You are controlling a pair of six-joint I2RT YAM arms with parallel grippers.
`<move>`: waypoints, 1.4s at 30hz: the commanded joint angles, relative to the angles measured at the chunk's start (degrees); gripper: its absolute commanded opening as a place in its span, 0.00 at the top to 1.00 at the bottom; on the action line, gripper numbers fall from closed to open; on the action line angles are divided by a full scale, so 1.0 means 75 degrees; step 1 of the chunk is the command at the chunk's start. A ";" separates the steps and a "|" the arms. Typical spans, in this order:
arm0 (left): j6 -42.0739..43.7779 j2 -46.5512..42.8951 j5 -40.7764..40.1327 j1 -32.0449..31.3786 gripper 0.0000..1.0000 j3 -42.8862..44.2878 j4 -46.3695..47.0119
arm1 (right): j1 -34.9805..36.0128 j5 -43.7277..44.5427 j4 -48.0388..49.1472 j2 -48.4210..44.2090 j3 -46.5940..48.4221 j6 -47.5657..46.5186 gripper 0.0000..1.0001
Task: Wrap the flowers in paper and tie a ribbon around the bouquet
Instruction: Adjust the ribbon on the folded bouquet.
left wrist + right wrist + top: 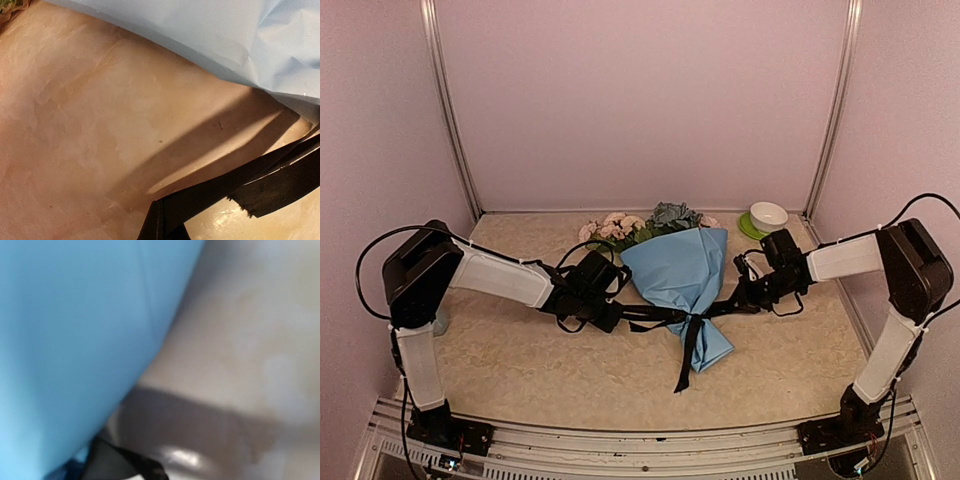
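Pinching the ribbon (660, 316) tight with both tools, left tool (616, 314) at 9 o'clock of the bouquet (680, 270), right tool (733, 304) at 3. Lying on the counter (500, 360) with flowers (640, 228) toward 12. Probably risking a slipped end or torn paper (200, 30) by pulling unevenly. Showing the knot (695, 320) only from above; showing a ragged ribbon end only from the left wrist.

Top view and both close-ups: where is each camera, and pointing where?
Top external: above and behind, looking down on the table; left arm, right arm, bouquet show.
Left wrist: on the left arm, facing table, paper and ribbon; no fingers clearly seen.
Right wrist: on the right arm, blurred, close against the paper; no fingers clearly seen.
Shared: all three show paper and ribbon.
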 commanded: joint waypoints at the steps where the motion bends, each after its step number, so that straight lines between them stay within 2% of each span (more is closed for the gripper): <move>1: -0.0414 0.0031 0.0072 0.0289 1.00 -0.0626 -0.1114 | -0.0231 0.0592 -0.0213 -0.0565 -0.0289 -0.0228 1.00; 12: -0.0611 -0.0086 0.0084 0.0465 1.00 -0.1092 -0.1192 | -0.0921 0.0790 -0.0386 -0.1165 -0.1261 -0.0434 1.00; 25: -0.0832 -0.0131 0.0095 0.0747 1.00 -0.1220 -0.1218 | -0.0943 0.0892 -0.0456 -0.1153 -0.1869 -0.0562 1.00; 29: -0.0807 -0.0205 0.0103 0.0748 1.00 -0.1233 -0.1135 | -0.0835 0.0969 -0.0441 -0.1180 -0.1834 -0.0516 1.00; 33: -0.0684 -0.0242 0.0053 0.0563 0.99 -0.1013 -0.0935 | -0.0217 0.0600 -0.0442 -0.1071 -0.1432 -0.0552 1.00; 34: -0.0730 -0.0267 -0.0049 0.0550 0.88 -0.0934 -0.0933 | -0.0149 0.0631 -0.0472 -0.1057 -0.1371 -0.0523 0.96; 37: -0.0998 -0.0620 -0.0466 0.0627 0.52 -0.0971 -0.0768 | 0.0112 0.1003 -0.0649 -0.1126 -0.1148 -0.0437 0.68; 39: -0.1131 -0.0998 -0.0703 0.0695 0.28 -0.1045 -0.0737 | 0.0169 0.1385 -0.0923 -0.1308 -0.1012 -0.0382 0.62; 42: -0.1139 -0.1505 -0.0928 0.0731 0.21 -0.0991 -0.0971 | 0.0149 0.2337 -0.1437 -0.1747 -0.0678 -0.0295 0.58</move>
